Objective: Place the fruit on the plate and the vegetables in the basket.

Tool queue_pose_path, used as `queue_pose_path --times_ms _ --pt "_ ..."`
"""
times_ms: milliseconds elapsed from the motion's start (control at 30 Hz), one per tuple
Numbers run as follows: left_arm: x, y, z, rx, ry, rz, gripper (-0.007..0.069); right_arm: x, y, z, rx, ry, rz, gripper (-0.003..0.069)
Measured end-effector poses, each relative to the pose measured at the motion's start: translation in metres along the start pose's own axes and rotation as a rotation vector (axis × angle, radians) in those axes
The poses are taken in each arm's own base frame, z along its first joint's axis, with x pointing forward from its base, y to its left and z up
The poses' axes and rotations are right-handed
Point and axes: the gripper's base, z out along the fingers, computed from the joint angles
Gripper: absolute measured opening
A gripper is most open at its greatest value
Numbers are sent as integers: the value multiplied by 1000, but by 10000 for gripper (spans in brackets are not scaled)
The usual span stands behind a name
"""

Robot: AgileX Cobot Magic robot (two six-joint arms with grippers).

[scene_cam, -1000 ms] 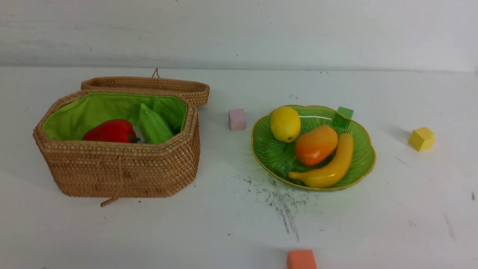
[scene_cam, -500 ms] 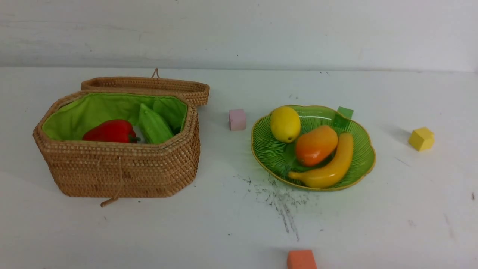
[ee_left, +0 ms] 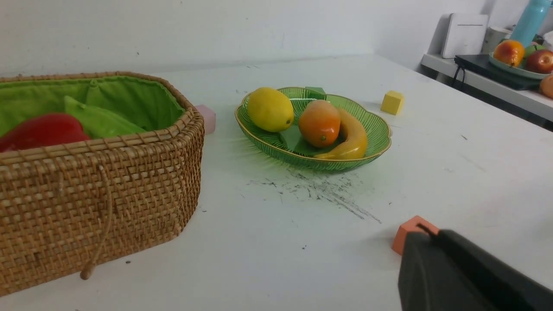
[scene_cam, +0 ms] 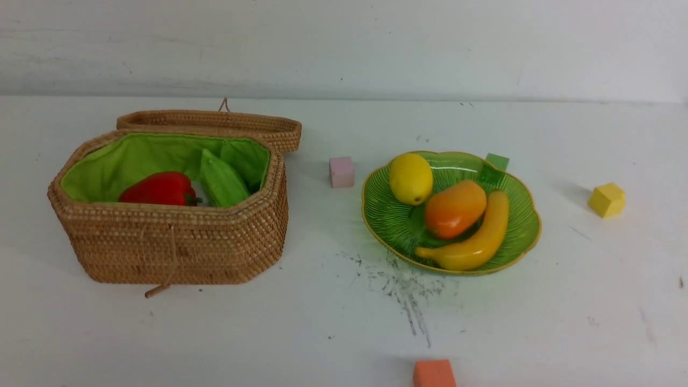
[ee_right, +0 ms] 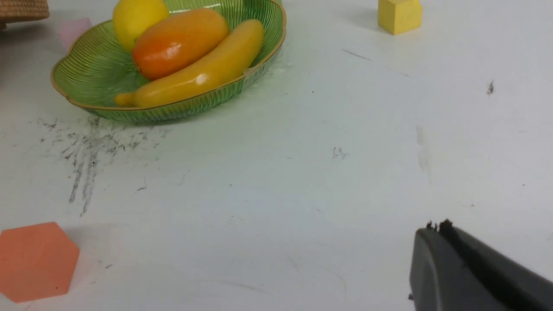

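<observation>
Front view: the plate (scene_cam: 521,231) of fruit (scene_cam: 411,180) sits at three o'clock from the basket (scene_cam: 177,244) of vegetables (scene_cam: 164,188). Left hand (ee_left: 427,231) and right hand (ee_right: 440,226): fingers together.

The kind of place cannot be told for certain, but a robot work area is suggested. A plain white table (scene_cam: 322,322) is set against a bare white wall (scene_cam: 344,48), and its surface is marked by dark scuffs (scene_cam: 411,293). In the left wrist view, a separate side counter (ee_left: 497,80) is seen, on which a pale plate (ee_left: 516,70) of fruit, a dark board (ee_left: 479,65) and a light-blue bottle (ee_left: 531,21) are held. No room label is shown.
</observation>
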Motion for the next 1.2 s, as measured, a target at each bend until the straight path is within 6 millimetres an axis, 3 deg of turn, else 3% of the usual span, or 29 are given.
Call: queue_pose_path --times_ms 800,900,1033,1200 --pt "-2 1 0 -18 -18 3 29 0 0 0 0 0 0 2" --pt "-1 4 0 -74 -39 -1 27 0 0 0 0 0 0 4" --pt "9 16 0 -276 -131 -62 -13 0 0 0 -1 -1 1 6" --pt "38 32 7 -434 -101 -103 -13 0 0 0 -1 -2 2 11"
